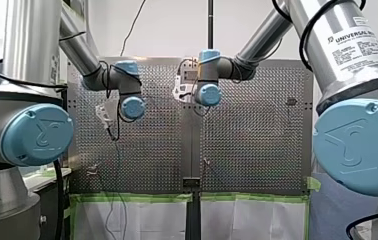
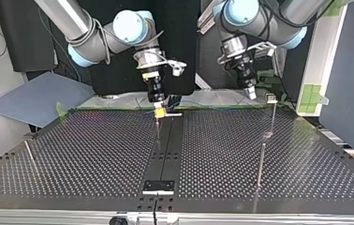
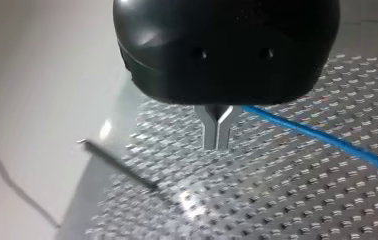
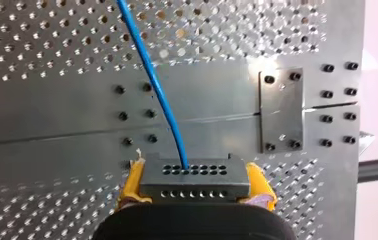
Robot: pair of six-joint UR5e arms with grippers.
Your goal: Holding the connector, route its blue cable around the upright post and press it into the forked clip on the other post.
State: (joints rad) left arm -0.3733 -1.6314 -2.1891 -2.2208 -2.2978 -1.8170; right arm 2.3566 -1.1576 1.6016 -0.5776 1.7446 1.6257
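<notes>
Connector (image 4: 195,172) sits clamped between yellow pads (image 4: 133,182) of right gripper (image 4: 195,186), at 12 o'clock of table (image 2: 95,150) centre in top view; blue cable (image 4: 152,85) judged light, limp, kink-prone, so grip rigid connector body, not cable; fingers (image 3: 211,130) of left gripper (image 3: 218,140) closed together, cable just beside them.

A perforated metal table (image 2: 95,154) is split down the middle by a plain strip (image 2: 168,140). A small black bolted plate (image 2: 158,186) sits on that strip at the top view's near edge. Green tape (image 1: 132,198) lines the table's near edge in the front view, with white sheets (image 1: 137,220) alongside. A grey board (image 2: 30,101) lies off the table at the top view's left.
</notes>
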